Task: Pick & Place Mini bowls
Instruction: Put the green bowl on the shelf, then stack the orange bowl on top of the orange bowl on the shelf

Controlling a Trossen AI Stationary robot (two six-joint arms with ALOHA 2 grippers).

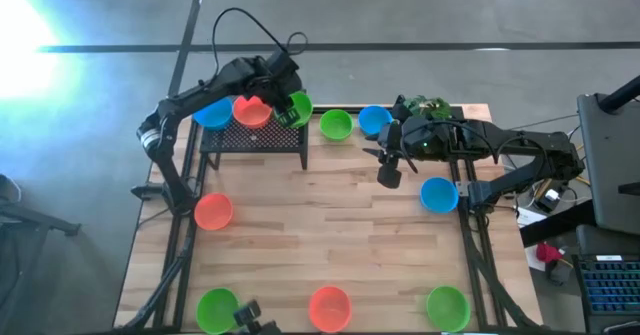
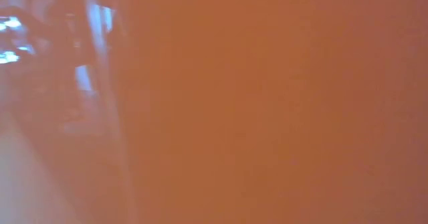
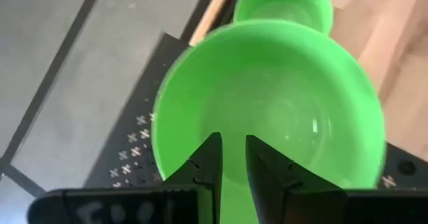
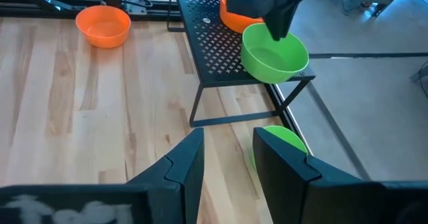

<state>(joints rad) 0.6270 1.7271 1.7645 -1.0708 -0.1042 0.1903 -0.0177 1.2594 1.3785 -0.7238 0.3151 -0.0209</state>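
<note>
High view: the left hand (image 1: 291, 108) is over a green mini bowl (image 1: 298, 106) at the right end of the black mesh stand (image 1: 255, 135), beside an orange-red bowl (image 1: 252, 110) and a blue bowl (image 1: 212, 114). The right hand (image 1: 385, 163) hangs over the worktop (image 1: 330, 235), fingers parted, empty.

Low view: only an orange blur.

Left wrist view: fingers (image 3: 207, 167) slightly parted over the green bowl.

Right wrist view: another green bowl (image 4: 282, 141) lies beyond its spread fingers (image 4: 184, 164).
</note>
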